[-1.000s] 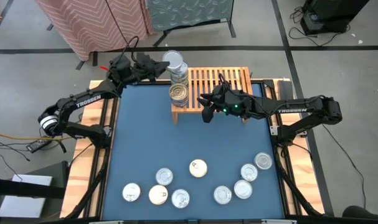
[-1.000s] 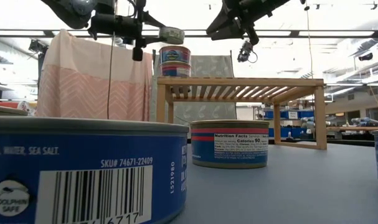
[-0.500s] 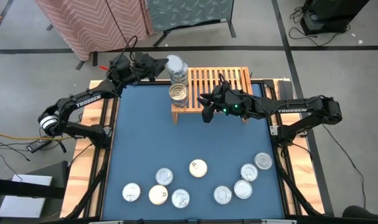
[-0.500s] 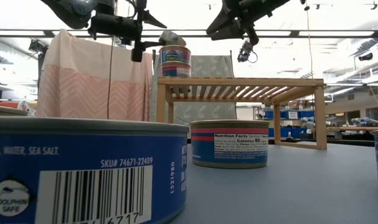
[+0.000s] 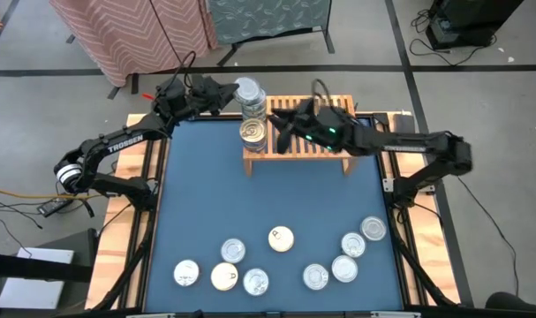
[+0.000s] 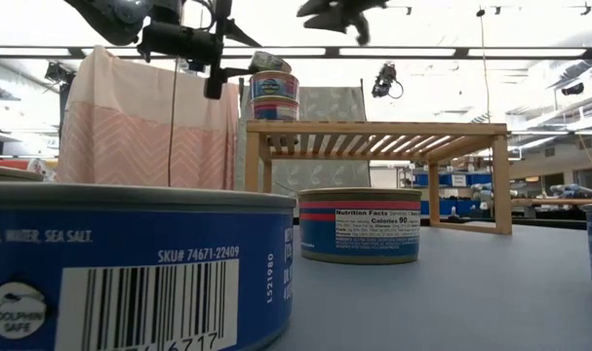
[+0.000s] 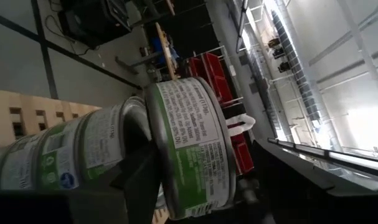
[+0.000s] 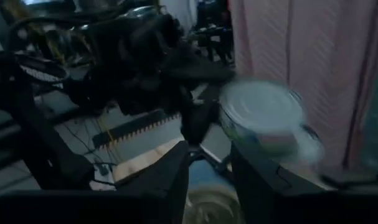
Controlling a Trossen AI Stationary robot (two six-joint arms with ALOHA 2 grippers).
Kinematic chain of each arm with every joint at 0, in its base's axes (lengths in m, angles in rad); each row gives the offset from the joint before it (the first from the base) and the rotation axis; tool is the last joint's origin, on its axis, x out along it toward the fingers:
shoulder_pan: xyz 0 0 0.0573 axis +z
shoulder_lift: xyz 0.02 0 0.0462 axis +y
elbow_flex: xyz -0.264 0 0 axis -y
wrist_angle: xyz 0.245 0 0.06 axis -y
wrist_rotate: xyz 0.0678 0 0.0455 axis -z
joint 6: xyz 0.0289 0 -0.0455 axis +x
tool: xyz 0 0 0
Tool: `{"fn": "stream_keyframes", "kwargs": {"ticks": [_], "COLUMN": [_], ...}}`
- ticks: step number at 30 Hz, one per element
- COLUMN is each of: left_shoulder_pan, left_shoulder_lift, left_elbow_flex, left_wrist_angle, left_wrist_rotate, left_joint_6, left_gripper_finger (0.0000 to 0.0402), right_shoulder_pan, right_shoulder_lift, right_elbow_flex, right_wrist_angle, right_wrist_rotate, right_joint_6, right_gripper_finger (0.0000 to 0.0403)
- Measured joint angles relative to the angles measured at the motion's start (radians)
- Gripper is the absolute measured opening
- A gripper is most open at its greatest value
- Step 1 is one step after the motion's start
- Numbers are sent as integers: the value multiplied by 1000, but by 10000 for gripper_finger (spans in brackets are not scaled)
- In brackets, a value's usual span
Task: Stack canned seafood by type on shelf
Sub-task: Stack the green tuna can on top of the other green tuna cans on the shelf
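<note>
Left hand (image 5: 225,95) sits at the shelf's (image 5: 329,110) rear corner, its fingers spread on either side of the top tin (image 5: 247,89) of a stack there; it looks released, though the wrist view is too close to be sure. Right hand (image 5: 283,124) hovers over the shelf just beside that stack, fingers slightly apart and empty. A second stack (image 5: 254,133) stands just in front. The step in hand is setting a tin on its pile. Next the right hand must come to the top tin while the left stays there, then the left must fetch from the loose tins (image 5: 281,238) far down the counter (image 5: 197,194).
</note>
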Motion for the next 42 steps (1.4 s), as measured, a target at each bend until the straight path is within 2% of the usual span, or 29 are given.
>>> {"fn": "stream_keyframes", "kwargs": {"ticks": [9,15,27,42], "left_shoulder_pan": [0,0,0,-12], "left_shoulder_lift": [0,0,0,0], "left_elbow_flex": [0,0,0,0], "left_wrist_angle": [-12,-5,5,4], "left_wrist_rotate": [-26,-27,-18,-53], "left_joint_6": [28,29,29,31], "left_gripper_finger": [248,248,248,248], "right_shoulder_pan": [-26,-54,-117,-120], "right_shoulder_lift": [225,323,341,341], "right_elbow_flex": [428,607,640,640], "right_wrist_angle": [-285,-483,-521,-521], "right_wrist_rotate": [21,21,21,-32], "right_joint_6": [-253,-332,-353,-353], "right_gripper_finger": [123,123,123,123]}}
